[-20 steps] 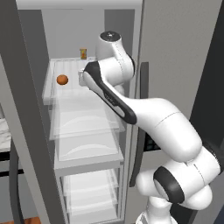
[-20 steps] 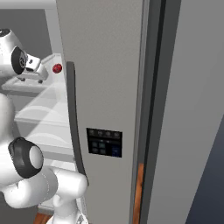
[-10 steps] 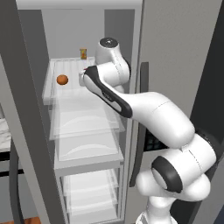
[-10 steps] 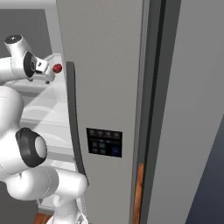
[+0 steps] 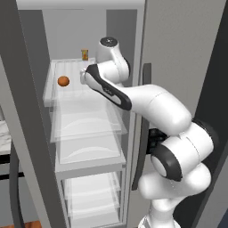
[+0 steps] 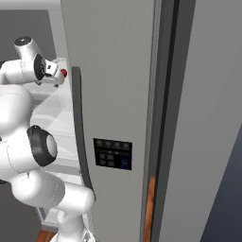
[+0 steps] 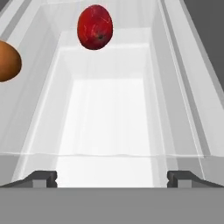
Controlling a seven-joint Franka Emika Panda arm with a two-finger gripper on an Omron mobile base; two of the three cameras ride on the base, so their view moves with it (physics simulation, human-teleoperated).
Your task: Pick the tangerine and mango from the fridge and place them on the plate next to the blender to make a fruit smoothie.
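Still early days imo: neither fruit is picked yet. The small round orange tangerine (image 5: 63, 81) and the red roundish mango (image 7: 95, 27) both sit on the upper glass shelf (image 5: 71, 91) of the tall grey steel-look fridge (image 6: 113, 94), near each other. The end effector (image 7: 111, 177) is spread wide and empty, aimed toward the mango. A small yellow-orange jar (image 5: 84, 54) stands at the back.

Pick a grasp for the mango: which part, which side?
Grip the mango across its narrower middle, coming straight ahead along the shelf. It lies ahead of the open gripper, slightly left of centre, with clear room on both sides; the tangerine sits well to its left.
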